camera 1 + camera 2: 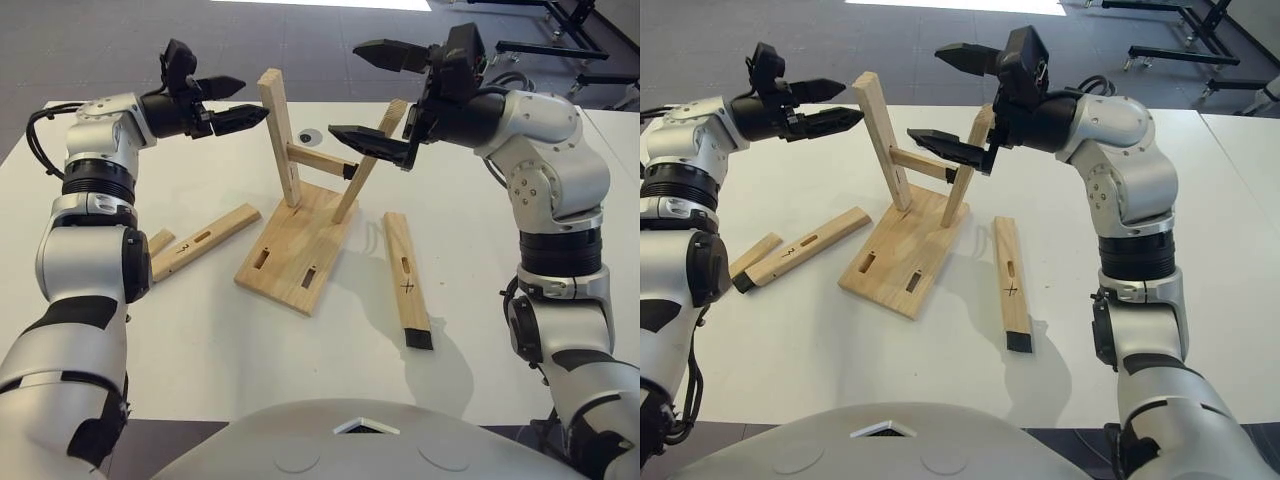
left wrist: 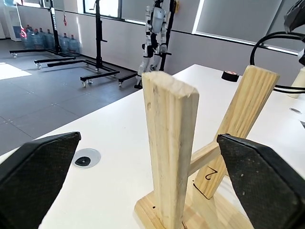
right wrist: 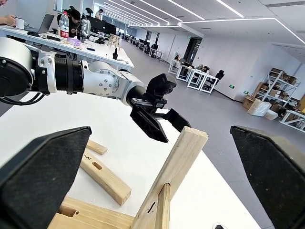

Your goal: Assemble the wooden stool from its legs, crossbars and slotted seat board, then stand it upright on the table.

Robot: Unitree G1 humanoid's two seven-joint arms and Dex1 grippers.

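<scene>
The slotted seat board [image 1: 290, 255] is lying flat near the middle of the white table [image 1: 200, 340], with two of its slots facing up unfilled on the side nearer the robot. Two legs are standing in its far end. The upright leg [image 1: 280, 130] is rising almost straight on the robot's left. The tilted leg [image 1: 360, 185] is leaning away to the right. A crossbar [image 1: 315, 160] is spanning the gap between them about halfway up.

The left gripper [image 1: 255, 97] is hovering in the air beside the top of the upright leg, its fingers pointing toward that leg. The fingers are standing apart and are holding nothing; in the left wrist view the leg top is showing between the two dark pads [image 2: 33, 176] without touching either.

The right gripper [image 1: 343, 88] is hanging spread wide above the tilted leg. In the right wrist view clear space is showing on both sides of the upright leg, so it is gripping nothing.

A loose slotted leg [image 1: 205, 240] is lying flat on the table left of the board, with a shorter wooden piece [image 1: 160, 240] just beside its outer end. A second loose leg [image 1: 407, 280], dark at its near end, is lying right of the board.
</scene>
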